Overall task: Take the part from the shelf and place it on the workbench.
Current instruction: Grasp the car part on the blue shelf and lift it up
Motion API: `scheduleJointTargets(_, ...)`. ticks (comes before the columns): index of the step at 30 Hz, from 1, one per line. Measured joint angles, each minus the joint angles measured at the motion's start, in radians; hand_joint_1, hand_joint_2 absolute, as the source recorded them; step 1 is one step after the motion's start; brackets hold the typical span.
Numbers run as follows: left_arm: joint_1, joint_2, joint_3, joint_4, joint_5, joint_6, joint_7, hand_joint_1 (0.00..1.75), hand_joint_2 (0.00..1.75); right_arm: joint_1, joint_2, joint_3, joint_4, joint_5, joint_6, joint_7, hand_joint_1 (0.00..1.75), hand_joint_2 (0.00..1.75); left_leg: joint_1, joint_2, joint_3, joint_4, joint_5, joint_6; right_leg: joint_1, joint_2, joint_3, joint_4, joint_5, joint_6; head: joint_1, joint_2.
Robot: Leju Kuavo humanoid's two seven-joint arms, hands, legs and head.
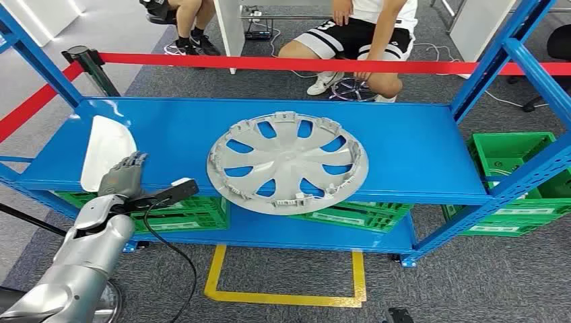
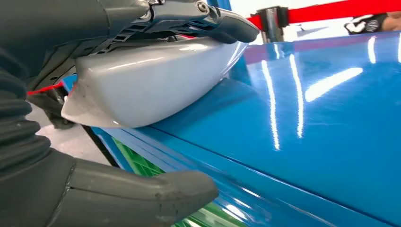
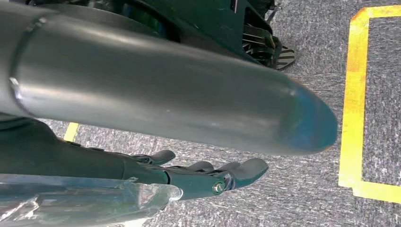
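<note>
Head view: the left hand (image 1: 123, 173) is up at the left end of the blue shelf (image 1: 404, 145), fingers lying on the white part (image 1: 104, 151) there; a big hubcap (image 1: 287, 161) sits mid-shelf at the front edge. Left wrist view: fingers (image 2: 208, 19) over the white part (image 2: 151, 80), thumb (image 2: 142, 194) below and apart, so I'd say mid-grasp; closing and lifting come next. Right wrist view: the right hand (image 3: 203, 177) hangs over the carpet, fingers loosely out, holding nothing.

Blue metal shelf (image 1: 404, 145) carries a round silver plastic wheel cover (image 1: 288, 162) at centre and a white curved plastic part (image 1: 104, 148) at its left end. Left hand (image 1: 122, 176) rests against the white part's near edge. Green plastic crates (image 1: 512, 158) stand below.
</note>
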Motion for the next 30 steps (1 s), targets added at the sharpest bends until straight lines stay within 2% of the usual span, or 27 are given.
scheduleJointTargets(1, 0.001, 0.000, 0.005, -0.003, -0.004, 0.001, 0.001, 0.51, 1.75, 0.000, 0.000, 0.000, 0.000, 0.000, 0.000, 0.000, 0.00, 0.00, 0.000, 0.000, 0.000, 0.000, 0.000, 0.000, 0.000, 0.000, 0.000, 0.000, 0.000, 0.000, 0.000, 0.000)
scheduleJointTargets(2, 0.003, 0.000, 0.010, -0.006, -0.007, 0.001, 0.002, 0.69, 1.75, 0.000, 0.000, -0.001, 0.000, 0.000, 0.000, 0.000, 0.00, 0.00, 0.000, 0.000, 0.000, 0.000, 0.000, 0.000, 0.000, 0.000, 0.000, 0.000, 0.000, 0.000, 0.000, 0.000)
scheduleJointTargets(3, 0.005, 0.000, 0.021, -0.011, -0.014, 0.003, 0.005, 0.95, 1.75, 0.000, 0.001, -0.002, 0.000, 0.001, 0.000, 0.000, 0.00, 0.00, 0.000, 0.000, 0.000, 0.000, 0.000, 0.000, 0.000, 0.000, 0.000, 0.000, 0.000, 0.000, 0.000, 0.000)
scheduleJointTargets(5, 0.009, 0.000, 0.043, -0.019, -0.021, 0.003, 0.009, 1.37, 1.75, 0.000, 0.002, -0.004, 0.000, 0.002, -0.001, 0.000, 0.00, 0.00, 0.000, 0.000, 0.000, 0.000, 0.000, 0.000, 0.000, 0.000, 0.000, 0.000, 0.000, 0.000, 0.000, 0.000)
scheduleJointTargets(9, 0.013, 0.001, 0.081, -0.026, -0.026, 0.004, 0.015, 1.74, 1.75, 0.000, 0.002, -0.007, 0.000, 0.004, -0.002, 0.000, 0.00, 0.00, 0.000, 0.000, 0.000, 0.000, 0.000, 0.000, 0.000, 0.000, 0.000, 0.000, 0.000, 0.000, 0.000, 0.000)
scheduleJointTargets(19, 0.016, 0.002, 0.145, -0.028, -0.047, 0.016, 0.014, 1.75, 1.75, 0.000, 0.003, -0.008, 0.000, 0.006, -0.004, 0.002, 0.00, 0.00, 0.000, 0.000, 0.000, 0.000, 0.000, 0.000, 0.000, 0.000, 0.000, 0.000, 0.000, 0.000, 0.000, 0.000)
scheduleJointTargets(28, 0.016, 0.002, 0.163, -0.028, -0.053, 0.019, 0.014, 1.75, 1.75, 0.000, 0.004, -0.009, 0.000, 0.006, -0.006, 0.003, 0.00, 0.00, 0.000, 0.000, 0.000, 0.000, 0.000, 0.000, 0.000, 0.000, 0.000, 0.000, 0.000, 0.000, 0.000, 0.000)
scheduleJointTargets(29, 0.016, 0.002, 0.165, -0.028, -0.054, 0.019, 0.014, 1.55, 1.75, 0.000, 0.004, -0.009, 0.000, 0.005, -0.006, 0.003, 0.00, 0.00, 0.000, 0.000, 0.000, 0.000, 0.000, 0.000, 0.000, 0.000, 0.000, 0.000, 0.000, 0.000, 0.000, 0.000)
scheduleJointTargets(30, 0.016, 0.002, 0.168, -0.028, -0.055, 0.020, 0.014, 1.23, 1.75, 0.000, 0.005, -0.009, 0.000, 0.005, -0.007, 0.003, 0.00, 0.00, 0.000, 0.000, 0.000, 0.000, 0.000, 0.000, 0.000, 0.000, 0.000, 0.000, 0.000, 0.000, 0.000, 0.000)
